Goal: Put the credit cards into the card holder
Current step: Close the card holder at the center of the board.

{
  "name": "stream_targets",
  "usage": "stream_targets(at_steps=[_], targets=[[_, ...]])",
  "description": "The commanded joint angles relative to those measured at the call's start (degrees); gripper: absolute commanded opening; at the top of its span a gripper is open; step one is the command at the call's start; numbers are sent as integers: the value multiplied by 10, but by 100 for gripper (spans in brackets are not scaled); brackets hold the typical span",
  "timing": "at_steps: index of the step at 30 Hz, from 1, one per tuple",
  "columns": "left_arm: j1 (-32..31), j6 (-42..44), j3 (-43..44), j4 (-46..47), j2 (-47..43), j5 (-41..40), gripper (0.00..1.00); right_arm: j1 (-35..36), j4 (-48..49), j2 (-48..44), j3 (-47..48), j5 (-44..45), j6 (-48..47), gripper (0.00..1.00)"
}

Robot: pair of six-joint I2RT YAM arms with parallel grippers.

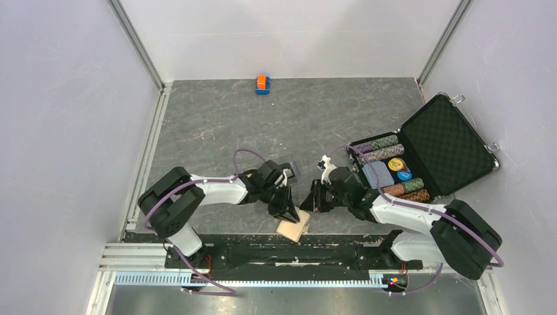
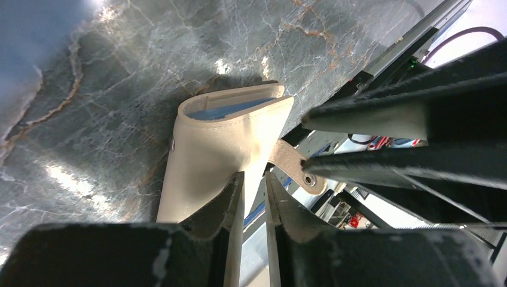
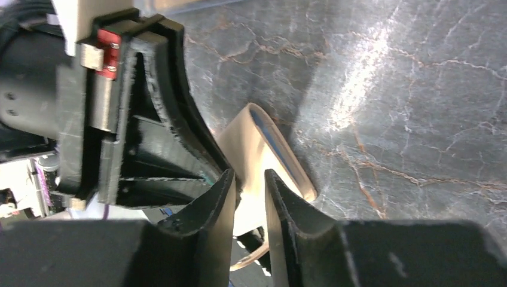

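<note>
The tan card holder (image 1: 293, 228) is tilted up off the table at its near edge, between both grippers. In the left wrist view the holder (image 2: 221, 143) has a light blue card edge (image 2: 230, 110) in its mouth and its tab (image 2: 297, 170) hangs to the right. My left gripper (image 1: 286, 211) (image 2: 254, 185) is shut on the holder's lower edge. My right gripper (image 1: 309, 201) (image 3: 248, 185) has its jaws nearly closed beside the holder (image 3: 254, 149). No other credit cards are in view.
An open black foam-lined case (image 1: 448, 141) stands at the right with poker chips (image 1: 384, 154) and a blue patterned deck (image 1: 378, 174). A small orange-and-blue block (image 1: 263, 84) sits at the far edge. The arms' base rail (image 1: 263, 252) runs just in front of the holder.
</note>
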Motion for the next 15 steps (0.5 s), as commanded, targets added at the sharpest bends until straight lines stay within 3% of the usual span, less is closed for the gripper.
stream_targets(at_steps=[1, 5, 15], targets=[[-7, -29, -14, 29, -20, -13, 26, -4, 20, 26, -11, -10, -15, 21], [-8, -29, -18, 28, -39, -21, 28, -4, 17, 36, -28, -5, -15, 9], [-49, -9, 28, 17, -33, -16, 36, -4, 19, 42, -52, -4, -21, 7]])
